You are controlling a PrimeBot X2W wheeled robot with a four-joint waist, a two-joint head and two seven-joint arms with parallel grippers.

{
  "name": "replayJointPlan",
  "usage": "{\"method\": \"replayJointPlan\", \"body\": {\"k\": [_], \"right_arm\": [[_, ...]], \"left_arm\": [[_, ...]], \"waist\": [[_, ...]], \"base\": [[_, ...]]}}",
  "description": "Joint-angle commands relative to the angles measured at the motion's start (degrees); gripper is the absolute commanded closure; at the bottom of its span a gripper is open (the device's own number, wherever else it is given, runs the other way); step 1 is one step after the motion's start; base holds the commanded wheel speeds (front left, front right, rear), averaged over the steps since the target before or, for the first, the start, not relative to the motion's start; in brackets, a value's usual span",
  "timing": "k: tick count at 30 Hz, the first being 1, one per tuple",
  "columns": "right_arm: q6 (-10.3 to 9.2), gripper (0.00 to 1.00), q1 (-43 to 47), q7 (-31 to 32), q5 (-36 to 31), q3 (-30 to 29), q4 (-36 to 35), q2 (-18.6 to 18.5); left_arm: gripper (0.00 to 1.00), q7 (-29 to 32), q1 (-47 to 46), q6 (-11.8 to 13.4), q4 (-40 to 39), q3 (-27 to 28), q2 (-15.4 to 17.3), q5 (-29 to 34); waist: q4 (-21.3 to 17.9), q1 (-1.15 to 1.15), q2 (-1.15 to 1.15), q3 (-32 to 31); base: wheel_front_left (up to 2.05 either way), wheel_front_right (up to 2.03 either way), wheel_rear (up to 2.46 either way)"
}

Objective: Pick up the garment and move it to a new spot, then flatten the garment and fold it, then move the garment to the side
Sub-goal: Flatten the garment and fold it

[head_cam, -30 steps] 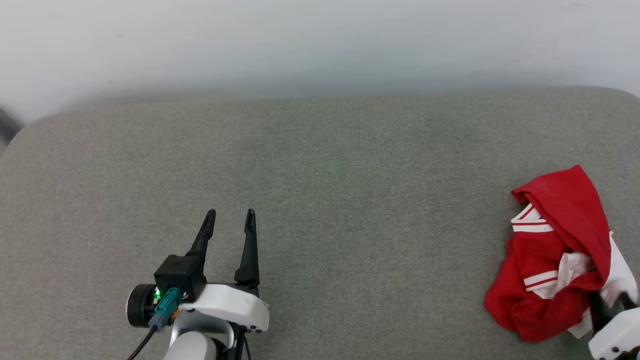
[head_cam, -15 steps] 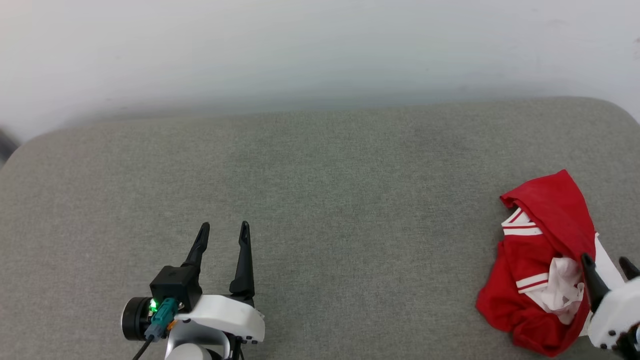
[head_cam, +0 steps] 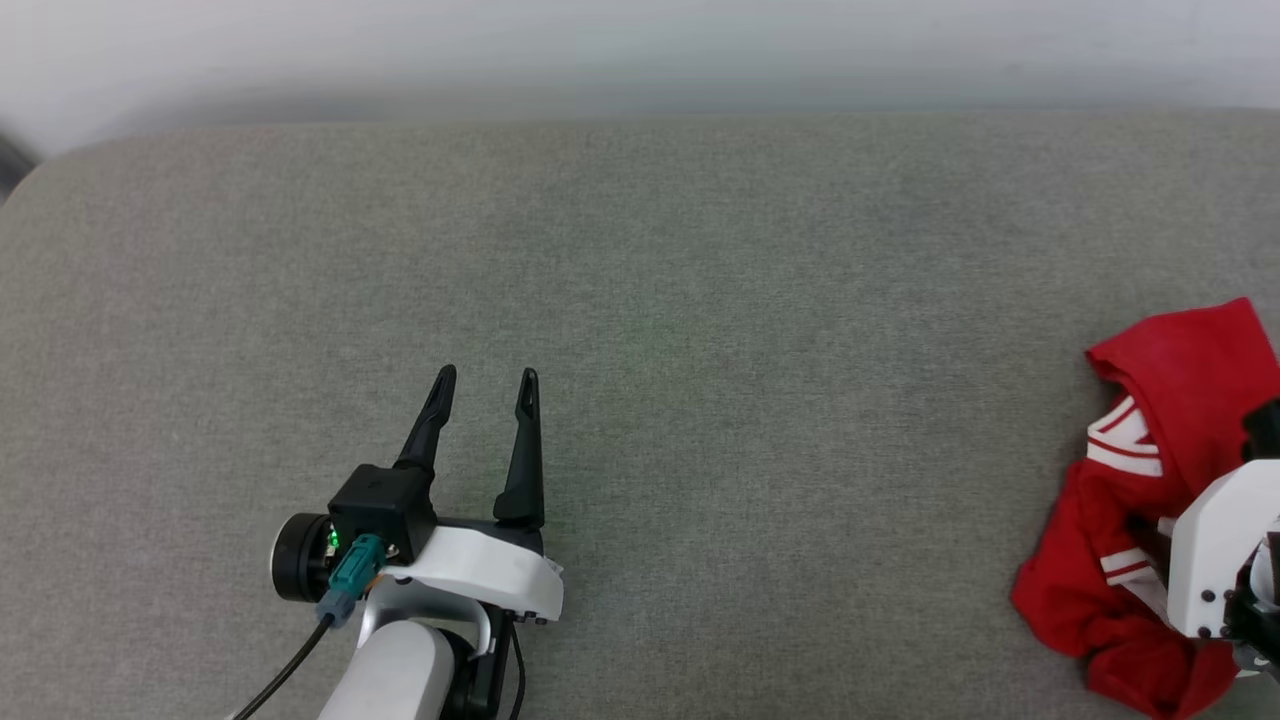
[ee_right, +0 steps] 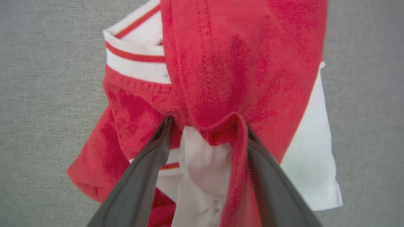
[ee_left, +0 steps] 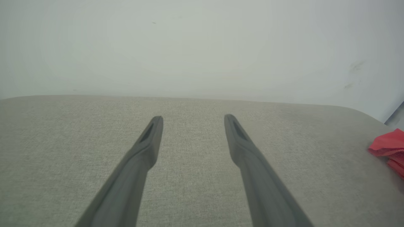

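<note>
Right wrist view — right gripper (ee_right: 206, 123) straddles garment (ee_right: 221, 63).

Left gripper (head_cam: 487, 372) jaws apart; right gripper (ee_right: 206, 126) jaws spread wide

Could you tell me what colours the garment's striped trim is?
The trim is white with red stripes; right wrist view.

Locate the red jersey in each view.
Head view: red jersey crumpled at the right edge, low.
Left wrist view: red jersey, a corner at the far right edge.
Right wrist view: red jersey centre, a fold between the open jaws of the right gripper.
Shared landmark: the grey fabric surface under it.
</note>
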Motion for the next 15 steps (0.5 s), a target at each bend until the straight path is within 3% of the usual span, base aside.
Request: {"method": "replayJointPlan", "body": {"k": [1, 2, 3, 10, 15], "right_arm": [[-0.03, 0.00, -0.9, 0.3, 0.3, 0.7, 1.5, -0.3], [-0.04, 0.61, -1.3, -0.1, 0.8, 0.9, 2.1, -0.2], [-0.03, 1.00, -1.7, -0.5, 1.2, 1.1, 2.6, -0.1], [-0.03, 1.00, -4.7, -7.1, 1.7, 4.2, 0.8, -0.4], [-0.03, 1.00, -7.5, -11.3, 3.1, 11.0, -2.5, 2.2]], "left_arm": [[0.00, -0.4, -0.7, -0.2, 0.4, -0.2, -0.2, 0.4], [0.00, -0.4, -0.9, -0.3, 0.6, -0.2, -0.3, 0.5], [0.00, -0.5, -1.0, -0.4, 0.9, -0.3, -0.3, 0.4], [0.00, -0.9, -0.7, -0.5, 2.3, -0.2, -0.2, 0.1], [0.00, -0.9, 0.0, -0.9, 3.1, -0.3, 0.0, -0.2]], "waist": [[0.9, 0.00, 0.00, 1.0], [1.0, 0.00, 0.00, 1.1], [1.0, 0.00, 0.00, 1.2], [0.6, 0.00, 0.00, -0.8], [0.5, 0.00, 0.00, -3.1]], "base": [[0.00, 0.00, 0.00], [0.00, 0.00, 0.00], [0.00, 0.00, 0.00], [0.00, 0.00, 0.00], [0.00, 0.00, 0.00]]}}
